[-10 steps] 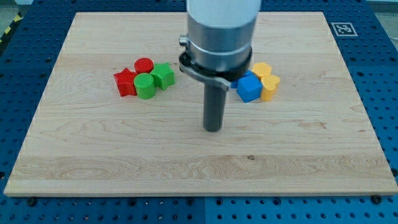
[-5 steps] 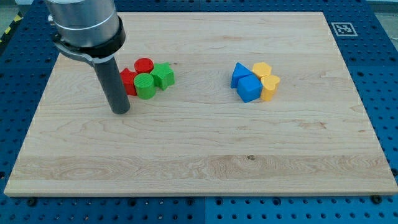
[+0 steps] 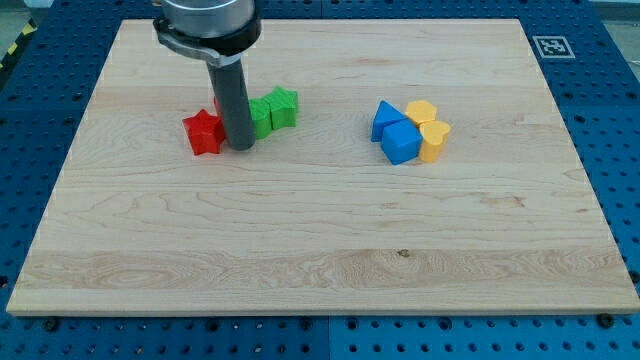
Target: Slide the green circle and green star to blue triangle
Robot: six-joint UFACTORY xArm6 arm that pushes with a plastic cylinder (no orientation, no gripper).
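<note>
My tip point(image 3: 240, 146) rests on the board just right of the red star point(image 3: 203, 131) and against the left side of the green circle point(image 3: 259, 116), which the rod partly hides. The green star point(image 3: 283, 106) touches the green circle on its right. The blue triangle point(image 3: 384, 118) sits at the view's right of centre, at the left of a cluster with a blue cube point(image 3: 401, 142). The red circle is mostly hidden behind the rod.
Two yellow blocks point(image 3: 430, 127) touch the blue ones on their right. The wooden board point(image 3: 320, 250) lies on a blue perforated table. A fiducial tag point(image 3: 552, 46) marks the board's top right corner.
The rod swept from the board's middle to the left, then moved right into the green circle. The green circle and green star have shifted to the right and slightly up.
</note>
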